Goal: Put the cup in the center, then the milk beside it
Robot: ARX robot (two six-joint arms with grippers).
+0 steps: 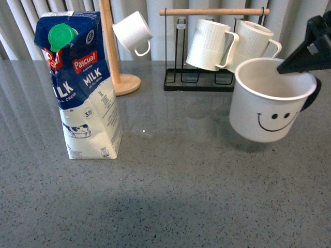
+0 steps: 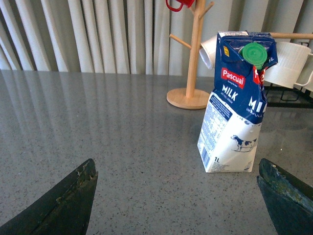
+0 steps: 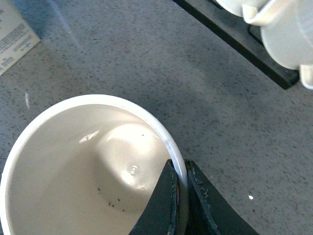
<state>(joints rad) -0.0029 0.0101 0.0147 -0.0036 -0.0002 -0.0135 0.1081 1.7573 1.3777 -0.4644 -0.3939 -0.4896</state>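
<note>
The cup (image 1: pixel 266 103), a wide white mug with a black smiley face and black handle, hangs tilted well above the table at the right. My right gripper (image 1: pixel 289 67) is shut on its rim by the handle; in the right wrist view the fingers (image 3: pixel 168 205) pinch the rim of the cup (image 3: pixel 73 171), one inside and one outside. The milk (image 1: pixel 83 85), a tall blue-and-white Pascual carton with a green cap, stands upright at the left. My left gripper (image 2: pixel 178 196) is open and empty, well above the table, with the milk (image 2: pixel 237 103) ahead of it toward its right finger.
A black rack with a wooden bar (image 1: pixel 212 11) holds two ribbed white mugs (image 1: pixel 209 44) at the back. A wooden mug tree (image 1: pixel 116 51) with a small white cup (image 1: pixel 133 32) stands behind the milk. Grey speckled tabletop (image 1: pixel 181 170) lies between milk and cup.
</note>
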